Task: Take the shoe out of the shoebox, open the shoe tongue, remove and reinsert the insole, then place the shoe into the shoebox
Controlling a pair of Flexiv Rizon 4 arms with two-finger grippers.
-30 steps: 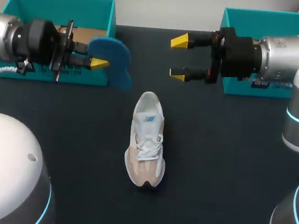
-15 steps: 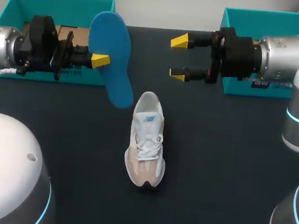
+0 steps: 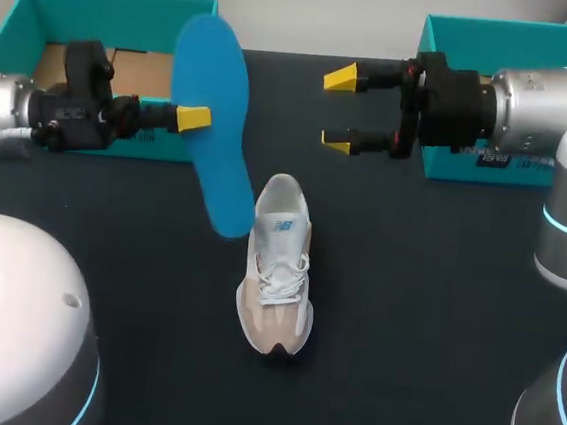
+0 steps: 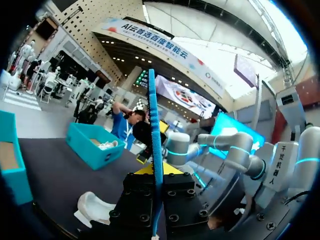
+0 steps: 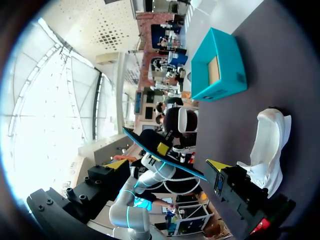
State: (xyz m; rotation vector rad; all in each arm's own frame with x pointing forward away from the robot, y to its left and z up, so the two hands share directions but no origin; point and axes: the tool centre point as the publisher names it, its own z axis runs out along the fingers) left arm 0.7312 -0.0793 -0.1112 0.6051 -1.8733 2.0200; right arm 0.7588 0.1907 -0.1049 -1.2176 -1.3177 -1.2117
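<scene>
Left gripper (image 3: 193, 118) is clamped on the blue insole (image 3: 216, 136), pinching its edge and holding it over the table's (image 3: 437, 288) far left part. The insole's lower end is close by the shoe's heel. Right gripper (image 3: 339, 108) hangs wide apart with nothing in it, over the far middle. White shoe (image 3: 278, 272) sits upright at table centre, toe toward the near edge. Teal shoebox (image 3: 113, 5) sits at the far left corner, second teal box (image 3: 512, 34) at the far right.

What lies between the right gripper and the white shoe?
Nothing: the head view shows only bare dark table between the right gripper and the white shoe.
</scene>
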